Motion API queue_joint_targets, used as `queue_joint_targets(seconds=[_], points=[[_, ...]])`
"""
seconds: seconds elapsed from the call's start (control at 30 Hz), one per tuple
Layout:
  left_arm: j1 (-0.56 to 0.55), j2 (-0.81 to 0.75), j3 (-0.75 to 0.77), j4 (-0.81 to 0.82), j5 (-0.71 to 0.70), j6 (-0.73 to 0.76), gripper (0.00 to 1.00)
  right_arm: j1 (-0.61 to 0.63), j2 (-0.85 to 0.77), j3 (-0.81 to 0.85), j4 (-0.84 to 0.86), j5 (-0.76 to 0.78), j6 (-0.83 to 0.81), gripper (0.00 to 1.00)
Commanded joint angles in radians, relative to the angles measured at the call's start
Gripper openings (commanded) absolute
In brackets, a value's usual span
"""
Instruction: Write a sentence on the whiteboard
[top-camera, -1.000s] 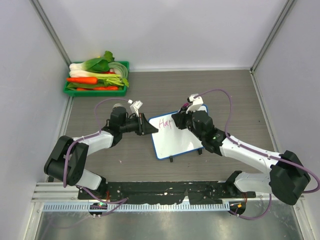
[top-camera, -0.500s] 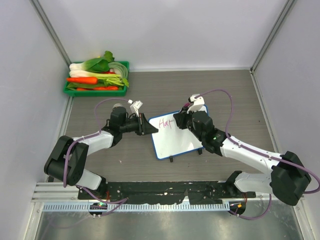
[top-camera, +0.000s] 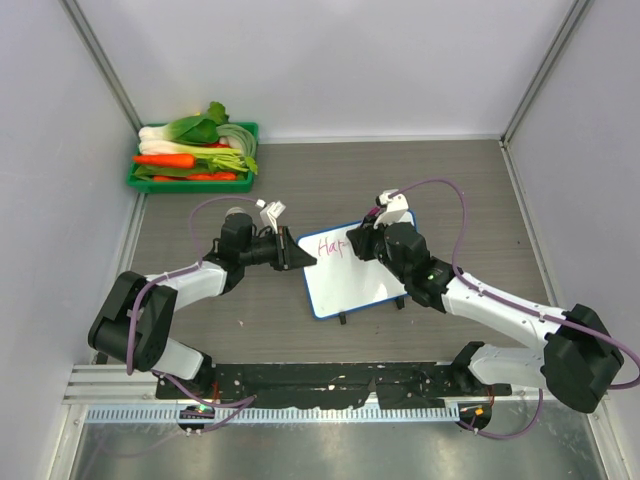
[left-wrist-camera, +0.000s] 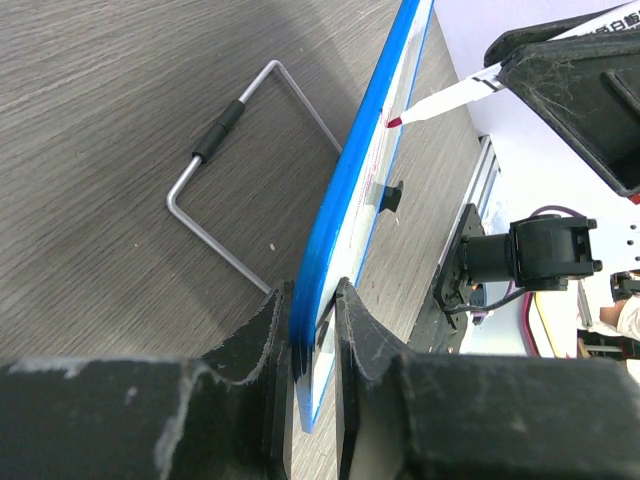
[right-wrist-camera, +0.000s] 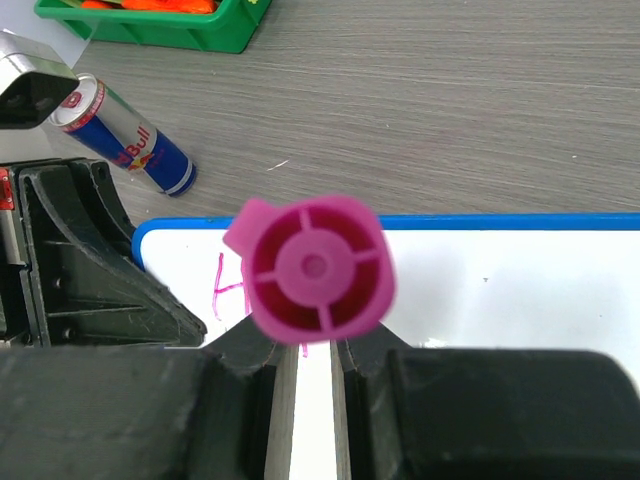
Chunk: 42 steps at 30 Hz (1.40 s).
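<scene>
Braced whiteboard (top-camera: 352, 285), sentence (top-camera: 328, 245) barely begun.
Its edge is clamped by the left gripper (left-wrist-camera: 312, 305) against pen pressure; the marker (right-wrist-camera: 315, 265) is pinched by the right gripper (right-wrist-camera: 316, 350).

The white-shelled, black-jointed left arm (top-camera: 180, 285), at eight o'clock, and its twin right arm (top-camera: 500, 310), at four o'clock, are trailing thin purple cables (top-camera: 432, 181). The matte-black left tool (left-wrist-camera: 312, 300) and right tool (right-wrist-camera: 305, 360) are showing scuffed, grainy plastic fingers.
</scene>
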Motion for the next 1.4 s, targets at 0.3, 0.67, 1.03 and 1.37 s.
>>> queue_joint_targets(seconds=[0.3,0.67,1.03,1.37], points=[[-0.001,0.016,0.009,-0.081,-0.097,0.115,0.00,-0.017,-0.008,0.002,0.060,-0.072,0.046,0.01],[0.000,0.010,0.006,-0.084,-0.101,0.116,0.00,-0.041,-0.075,-0.004,0.080,-0.043,0.043,0.01],[0.000,0.010,0.006,-0.084,-0.099,0.116,0.00,-0.044,-0.035,-0.015,0.074,0.001,0.038,0.01],[0.000,0.008,0.004,-0.084,-0.097,0.118,0.00,-0.049,-0.009,-0.041,0.071,0.014,0.038,0.02]])
